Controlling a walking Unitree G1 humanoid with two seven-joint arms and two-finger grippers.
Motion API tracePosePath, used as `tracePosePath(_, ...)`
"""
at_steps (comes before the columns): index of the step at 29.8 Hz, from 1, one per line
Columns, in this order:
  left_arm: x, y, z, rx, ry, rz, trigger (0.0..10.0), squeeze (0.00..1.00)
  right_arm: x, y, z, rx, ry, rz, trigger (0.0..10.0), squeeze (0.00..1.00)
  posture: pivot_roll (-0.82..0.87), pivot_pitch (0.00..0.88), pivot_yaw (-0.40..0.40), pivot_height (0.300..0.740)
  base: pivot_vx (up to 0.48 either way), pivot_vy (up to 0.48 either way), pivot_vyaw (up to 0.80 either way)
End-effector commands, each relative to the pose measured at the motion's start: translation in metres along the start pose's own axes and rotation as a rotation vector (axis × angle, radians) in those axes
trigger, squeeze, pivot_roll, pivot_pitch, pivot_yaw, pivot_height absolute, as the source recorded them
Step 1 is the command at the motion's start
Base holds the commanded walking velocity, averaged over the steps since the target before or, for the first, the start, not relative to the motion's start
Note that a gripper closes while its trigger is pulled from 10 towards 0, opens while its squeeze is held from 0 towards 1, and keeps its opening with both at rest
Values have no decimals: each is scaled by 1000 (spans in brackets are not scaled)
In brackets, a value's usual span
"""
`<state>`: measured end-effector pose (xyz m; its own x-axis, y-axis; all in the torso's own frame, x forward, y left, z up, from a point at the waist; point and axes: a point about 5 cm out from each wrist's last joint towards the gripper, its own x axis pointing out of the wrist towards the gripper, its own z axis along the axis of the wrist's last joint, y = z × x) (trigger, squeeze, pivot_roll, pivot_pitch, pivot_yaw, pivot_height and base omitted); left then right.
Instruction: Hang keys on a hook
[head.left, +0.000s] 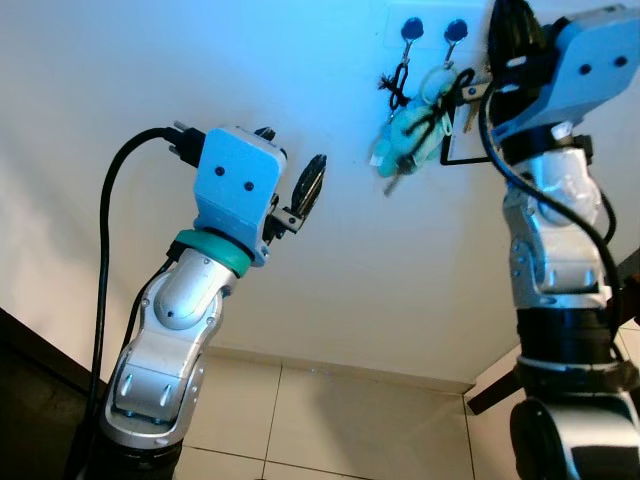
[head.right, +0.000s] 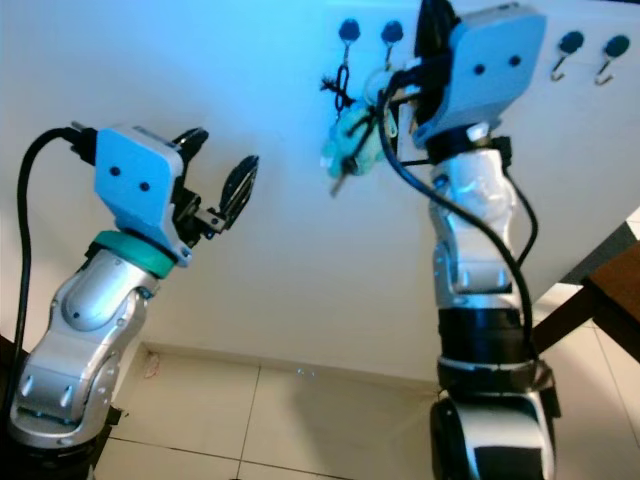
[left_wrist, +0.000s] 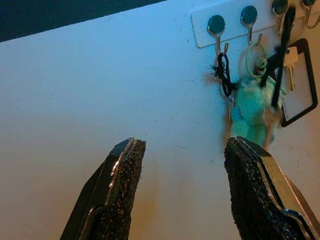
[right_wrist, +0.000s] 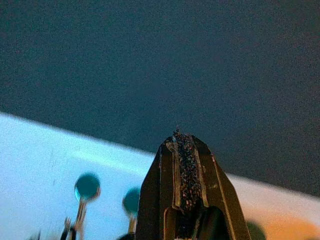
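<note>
Your right gripper (right_wrist: 182, 150) is raised to the hook rail (left_wrist: 235, 22) at the upper right of the head views. In its wrist view the two fingers are pressed together into a single ridge, clenched, with no gap between the pads; whether they pinch the black cord of the keys cannot be told.

The keys (head.left: 418, 130), on a black cord, hang just beside that gripper, below two round-headed hooks (head.left: 411, 29). Their long axis runs roughly vertical, tilted a little, with the cord end up by the gripper and the key end pointing down along the white wall (head.left: 300, 300).

Your left gripper (left_wrist: 182, 190) sits at centre left of the head views, well apart from the keys. Its fingers are spread wide, released, holding and touching nothing.
</note>
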<state>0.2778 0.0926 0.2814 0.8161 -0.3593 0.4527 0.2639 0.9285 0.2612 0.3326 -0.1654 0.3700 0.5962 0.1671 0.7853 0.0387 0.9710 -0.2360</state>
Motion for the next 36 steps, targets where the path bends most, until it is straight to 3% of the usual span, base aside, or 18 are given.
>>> tracePosePath(1,-1,-1,-2,6,14,-6,10000,0,3,-3,5,-3,-31,-14,10000,0,-56,95,92,740,0,0,0)
tracePosePath(11,0,-2,-2,5,12,-7,10000,0,9,-9,16,-24,-80,-18,10000,0,-57,96,94,740,0,0,0)
tracePosePath(22,1,-2,-2,1,15,-13,10000,0,10,-27,30,-80,-124,-78,10000,0,-62,101,110,740,0,0,0)
tracePosePath(36,3,-4,-4,-2,16,-37,10000,0,0,-40,24,-138,-83,-107,10000,0,-71,92,121,740,0,0,0)
